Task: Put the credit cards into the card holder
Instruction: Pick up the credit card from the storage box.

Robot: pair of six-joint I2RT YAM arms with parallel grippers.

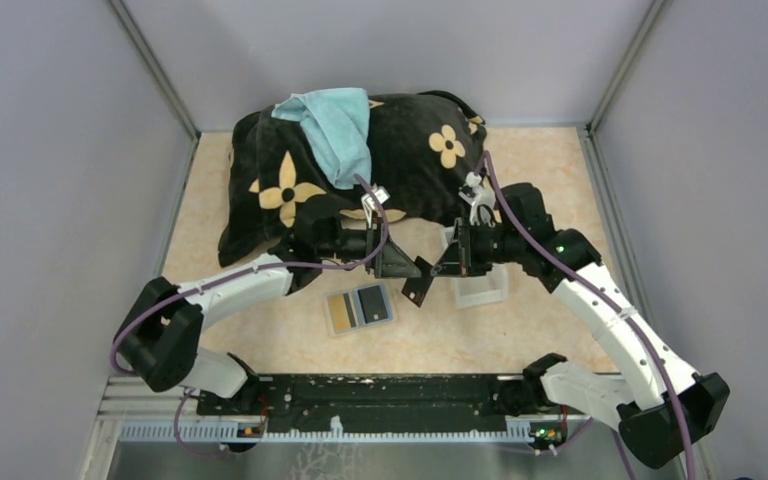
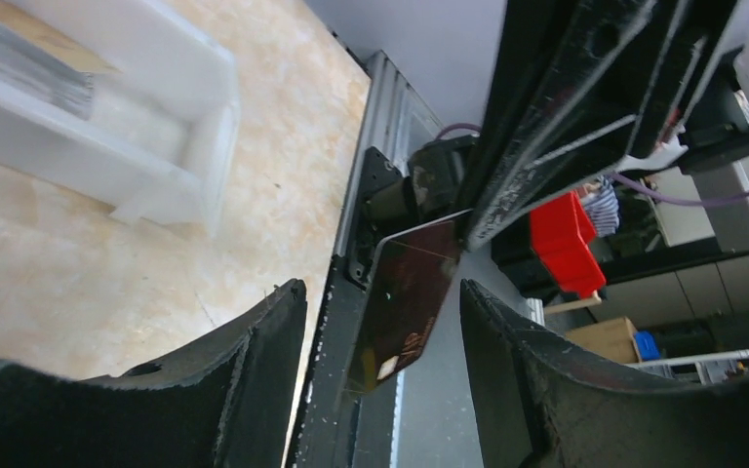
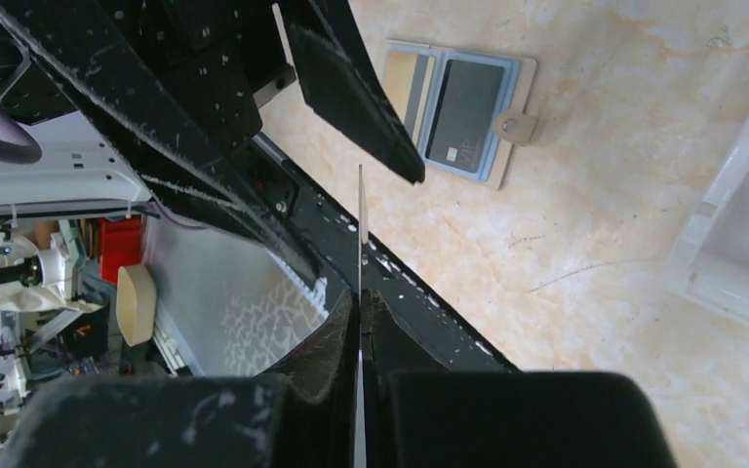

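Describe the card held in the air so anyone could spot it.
Look just in front of the black flowered cushion. There the right gripper pinches a thin dark plastic card; unlike the cards flat in the open tan card holder, it hangs midair.

Open tan card holder [image 3: 515, 125] lies flat holding a gold card [image 1: 340, 313] and grey card [image 1: 371, 303]; a dark card [image 1: 417, 290] hangs midair

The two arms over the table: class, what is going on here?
The right gripper is shut on a dark card, held up in the air. The left gripper is open close to that card, not gripping it. On the table the card holder lies open, with a gold card and a grey card in it.
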